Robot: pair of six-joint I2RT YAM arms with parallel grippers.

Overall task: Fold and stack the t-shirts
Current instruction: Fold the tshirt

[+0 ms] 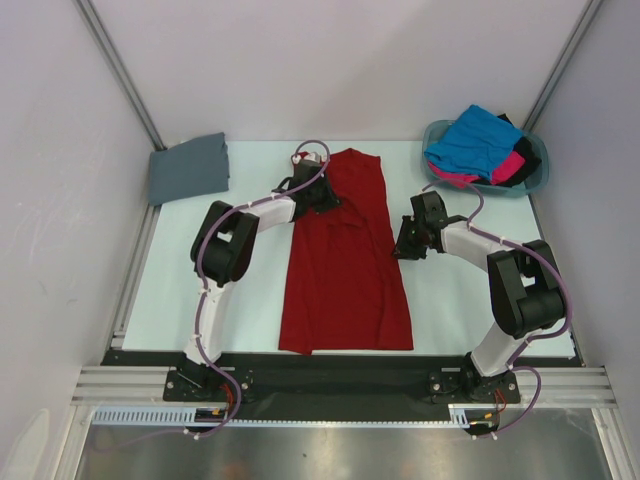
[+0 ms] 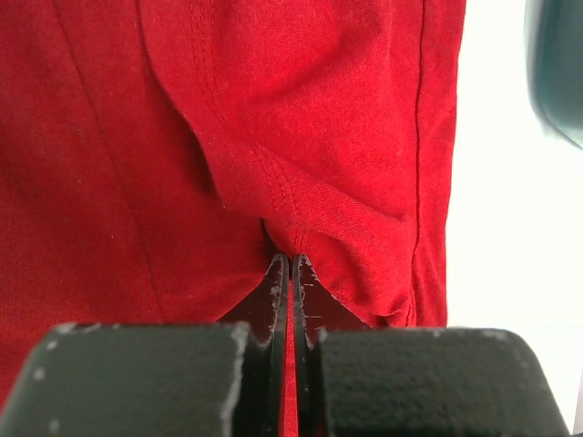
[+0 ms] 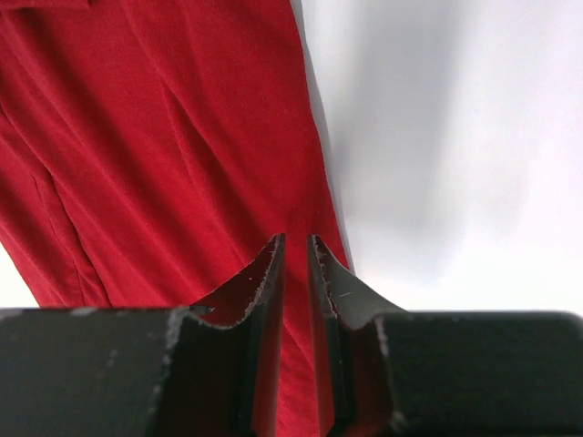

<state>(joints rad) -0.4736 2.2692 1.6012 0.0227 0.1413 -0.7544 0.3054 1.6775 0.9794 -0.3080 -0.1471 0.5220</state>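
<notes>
A deep red t-shirt (image 1: 345, 280) lies as a long strip down the middle of the white table. At its upper left my left gripper (image 1: 325, 197) is shut, its tips (image 2: 291, 258) pinching a bunched fold of the red cloth (image 2: 109, 182) by a stitched hem. My right gripper (image 1: 402, 247) is at the shirt's right edge; its jaws (image 3: 296, 238) stand a narrow gap apart over the red cloth (image 3: 164, 137), clamping nothing that shows. A folded slate grey t-shirt (image 1: 190, 168) lies at the back left. Blue (image 1: 470, 140), pink (image 1: 510, 166) and black (image 1: 524, 155) t-shirts are piled in a basket.
The teal plastic basket (image 1: 541, 152) stands at the back right corner. Metal frame rails run along the table's left side and near edge (image 1: 340, 382). Bare white table (image 3: 455, 137) shows to the right of the red shirt.
</notes>
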